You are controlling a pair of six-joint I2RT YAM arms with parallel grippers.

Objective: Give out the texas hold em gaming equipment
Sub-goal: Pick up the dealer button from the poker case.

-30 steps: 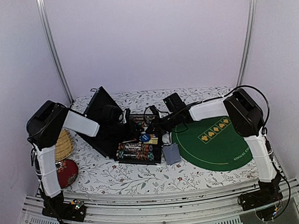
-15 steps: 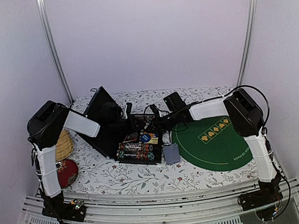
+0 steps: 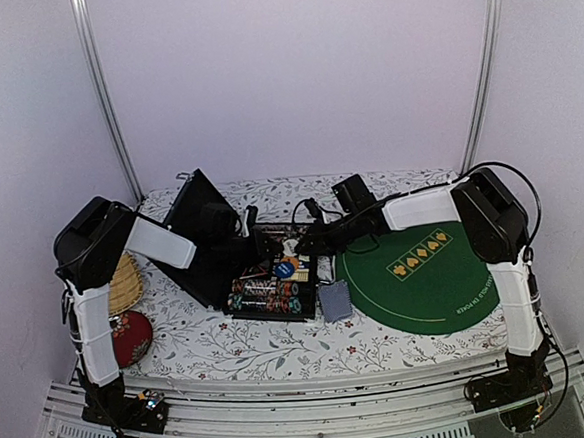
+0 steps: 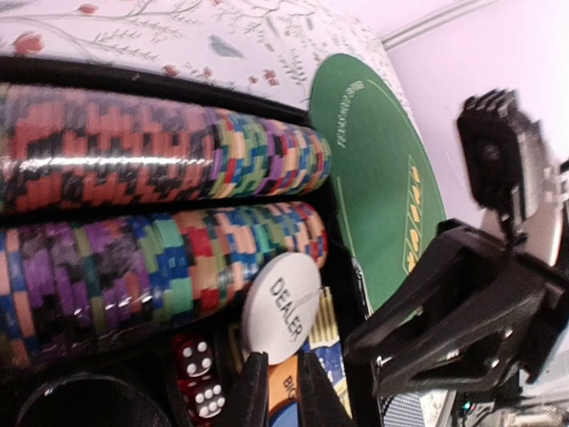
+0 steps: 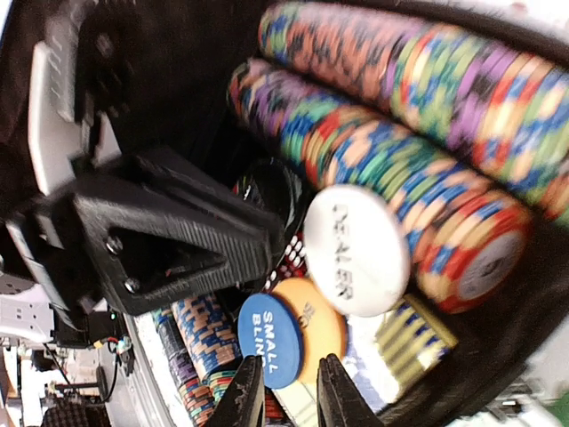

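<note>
The open black case (image 3: 238, 280) holds rows of striped poker chips (image 3: 268, 299), also seen in the left wrist view (image 4: 160, 160) and the right wrist view (image 5: 400, 116). A white DEALER disc (image 4: 283, 307) leans tilted against a chip row (image 5: 356, 249). A blue SMALL BLIND disc (image 5: 271, 342) overlaps an orange disc (image 5: 320, 334) beside it. My left gripper (image 4: 283, 387) has its jaws a narrow gap apart, tips at the white disc's lower edge, holding nothing. My right gripper (image 5: 286, 382) is slightly open over the blue disc's edge. Grey-blue cards (image 3: 334, 300) lie beside the case.
The green felt mat (image 3: 417, 280) lies right of the case and shows in the left wrist view (image 4: 373, 160). Red dice (image 4: 197, 374) sit in the case. The case lid (image 3: 200, 225) stands open at the left. A woven basket (image 3: 124, 281) and a red round object (image 3: 130, 336) are far left.
The right arm has shifted a little back and right. The white disc now shows tilted up between the two grippers. The left gripper has edged toward it.
</note>
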